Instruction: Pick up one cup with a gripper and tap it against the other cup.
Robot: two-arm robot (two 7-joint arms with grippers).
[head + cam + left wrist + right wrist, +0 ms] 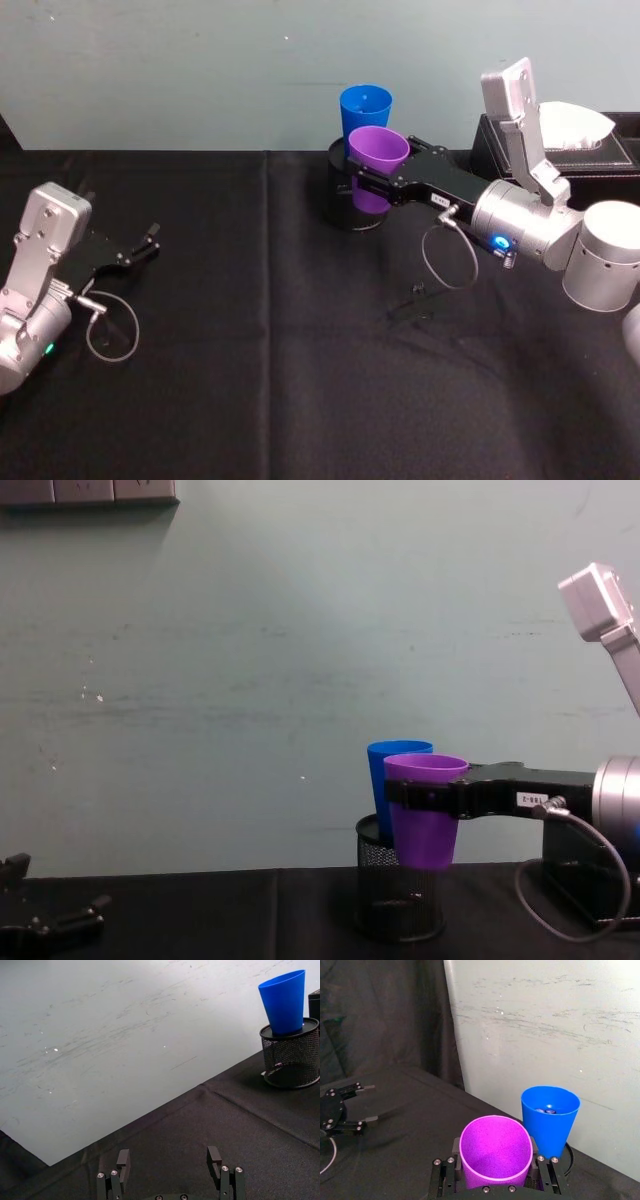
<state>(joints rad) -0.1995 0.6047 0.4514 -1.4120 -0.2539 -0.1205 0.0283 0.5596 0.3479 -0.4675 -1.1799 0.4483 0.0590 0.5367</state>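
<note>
The right gripper (pixel 495 1159) clamps the purple cup (pixel 495 1152) between its fingers, upright. The blue cup (pixel 550 1119) stands just beside it; contact cannot be determined.

The only writing I could find was on a small white label (pixel 527 800). It sat on the black body of my right gripper (pixel 421 796), just behind the purple cup (pixel 424 832) that the gripper was clamped around. The label carried one short row of dark characters, possibly ending in a dash and a 2. The row was too small for me to read with any certainty.
</note>
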